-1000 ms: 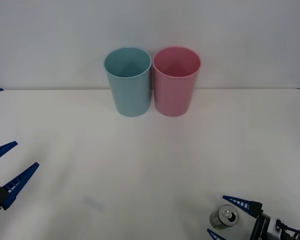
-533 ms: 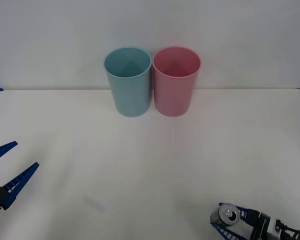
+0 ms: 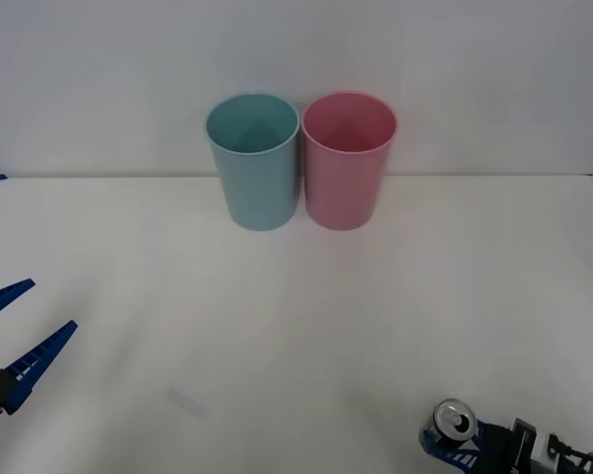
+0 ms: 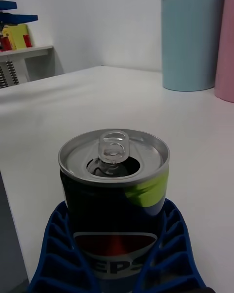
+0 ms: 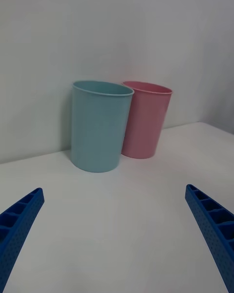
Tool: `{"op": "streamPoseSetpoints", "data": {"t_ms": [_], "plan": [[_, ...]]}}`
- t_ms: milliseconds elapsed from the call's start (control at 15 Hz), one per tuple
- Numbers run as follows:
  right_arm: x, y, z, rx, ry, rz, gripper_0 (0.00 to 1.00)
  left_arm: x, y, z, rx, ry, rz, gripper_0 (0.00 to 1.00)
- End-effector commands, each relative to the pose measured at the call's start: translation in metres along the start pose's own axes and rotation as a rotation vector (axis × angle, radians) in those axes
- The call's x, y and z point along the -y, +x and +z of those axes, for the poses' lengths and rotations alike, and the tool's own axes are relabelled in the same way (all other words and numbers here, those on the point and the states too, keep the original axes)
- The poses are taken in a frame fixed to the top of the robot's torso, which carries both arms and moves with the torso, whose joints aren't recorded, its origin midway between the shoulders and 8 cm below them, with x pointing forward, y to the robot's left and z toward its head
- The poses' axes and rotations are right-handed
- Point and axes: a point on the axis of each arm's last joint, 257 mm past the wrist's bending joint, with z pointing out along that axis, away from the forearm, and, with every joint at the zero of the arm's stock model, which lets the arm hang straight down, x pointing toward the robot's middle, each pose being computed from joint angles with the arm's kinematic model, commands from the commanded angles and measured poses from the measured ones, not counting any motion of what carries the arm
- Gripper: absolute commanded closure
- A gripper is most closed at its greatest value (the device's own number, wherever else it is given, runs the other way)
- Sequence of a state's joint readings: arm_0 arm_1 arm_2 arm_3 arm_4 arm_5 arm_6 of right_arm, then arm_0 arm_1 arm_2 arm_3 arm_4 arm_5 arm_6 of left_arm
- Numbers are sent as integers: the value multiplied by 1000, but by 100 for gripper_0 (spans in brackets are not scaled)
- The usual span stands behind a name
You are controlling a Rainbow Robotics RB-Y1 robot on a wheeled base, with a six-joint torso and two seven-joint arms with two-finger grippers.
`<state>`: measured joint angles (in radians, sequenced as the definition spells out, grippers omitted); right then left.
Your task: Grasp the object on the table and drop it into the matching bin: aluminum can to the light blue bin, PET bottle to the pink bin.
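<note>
Since a second ago the right gripper's (image 3: 453, 446) blue fingers have closed on the small dark aluminium can (image 4: 114, 195) at the white desk's (image 3: 277, 316) near right edge, so grasping is done and carrying it to the tall light blue plastic bin (image 3: 254, 163) looks next, while the left gripper (image 3: 15, 331) waits spread open at the left.

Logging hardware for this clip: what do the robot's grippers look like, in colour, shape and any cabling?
Both grippers have two blue plastic fingers. The left gripper has long, tapering fingers with ribbed, cell-like pockets along their faces and finely dotted sides. The right gripper has the same blue ribbed fingers, mounted on a black and white wrist block with a thin black cable trailing from it.
</note>
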<state>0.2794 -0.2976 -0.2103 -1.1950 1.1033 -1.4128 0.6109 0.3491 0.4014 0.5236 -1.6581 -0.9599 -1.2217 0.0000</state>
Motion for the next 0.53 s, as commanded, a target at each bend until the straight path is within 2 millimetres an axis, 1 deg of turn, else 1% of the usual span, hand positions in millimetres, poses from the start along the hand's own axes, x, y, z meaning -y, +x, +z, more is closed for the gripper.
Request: {"op": "streamPoseSetpoints", "data": {"t_ms": [67,400,533], "plan": [[2,-8,0,19,2,-6,100,0,0,0,0,0,0,0],[3,-37,3,73,1,-24,100,0,0,0,0,0,0,0],[2,-50,7,92,-9,8,100,0,0,0,0,0,0,0]]}}
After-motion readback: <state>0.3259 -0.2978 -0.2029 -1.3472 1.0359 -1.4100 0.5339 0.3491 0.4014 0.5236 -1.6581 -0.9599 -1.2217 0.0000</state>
